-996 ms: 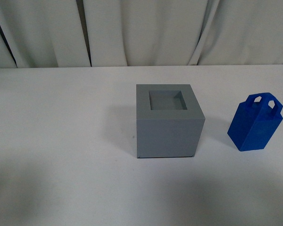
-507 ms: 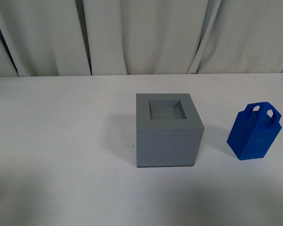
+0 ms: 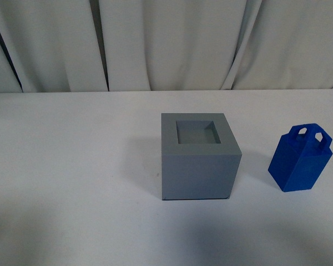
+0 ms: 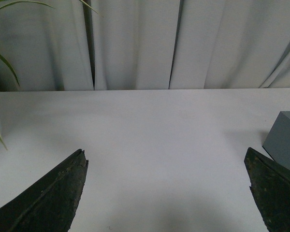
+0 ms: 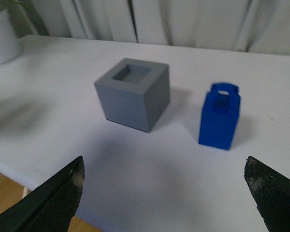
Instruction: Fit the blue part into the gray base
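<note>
"Blue part (image 3: 301,159): where do you have it?"

"Standing upright on the white table (image 3: 72,166), handle loop on top. It is to the right of the gray base (image 3: 198,155) and apart from it. The base's square recess faces up with nothing in it."

"Which arm?"

"I'd take the right. In its wrist camera the part sits ahead of the right gripper (image 5: 164,162), whose jaws are spread wide around nothing. The part's long axis is vertical, so I judge a grasp near the top suits it. The left gripper (image 4: 165,153) is also wide and bare, and its camera catches only a corner of the base."

"Room?"

"Matte tabletop, a pale curtain (image 3: 183,44) behind, and a white pot (image 5: 2,36) well apart from both."
</note>
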